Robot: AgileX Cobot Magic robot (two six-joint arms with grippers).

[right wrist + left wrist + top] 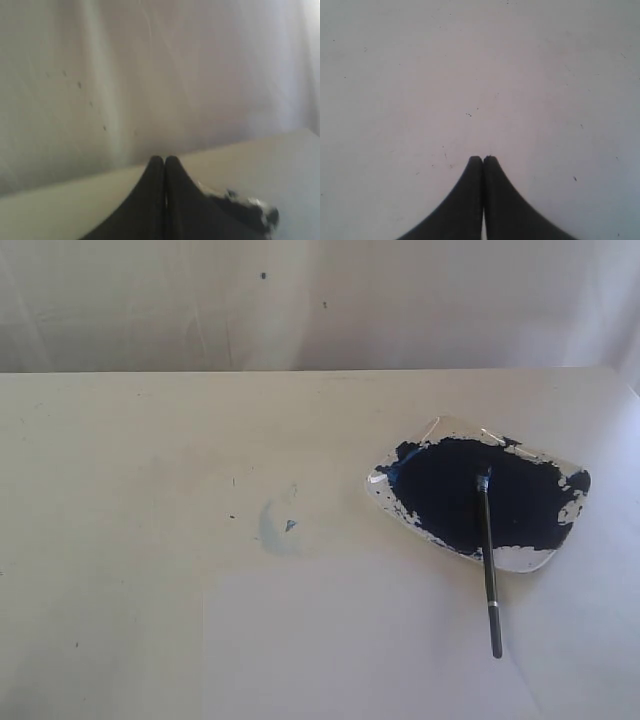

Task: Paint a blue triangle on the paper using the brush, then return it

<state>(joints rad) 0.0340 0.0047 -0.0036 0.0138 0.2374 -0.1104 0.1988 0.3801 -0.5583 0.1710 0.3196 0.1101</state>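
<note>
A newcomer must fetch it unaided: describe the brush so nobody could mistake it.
On the cream table, look right for the clear dish of dark blue paint. The brush lies across the dish's rim on the white paper's side, bristles in the paint. It is the only thin black stick there.

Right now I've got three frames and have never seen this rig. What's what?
It is a two-armed robot; each arm ends in a gripper with a camera on its wrist. The wide picture comes from a separate camera looking at the table; neither arm shows in it. On the table lie a blank white sheet of paper, a dish of dark-blue paint, a brush with its tip in the paint and its handle sticking out over the rim, and a pale-blue smudge. The other two pictures are the wrist cameras: the left gripper is shut over bare surface, the right gripper is shut high above the table, facing the back wall. Nothing is held.
</note>
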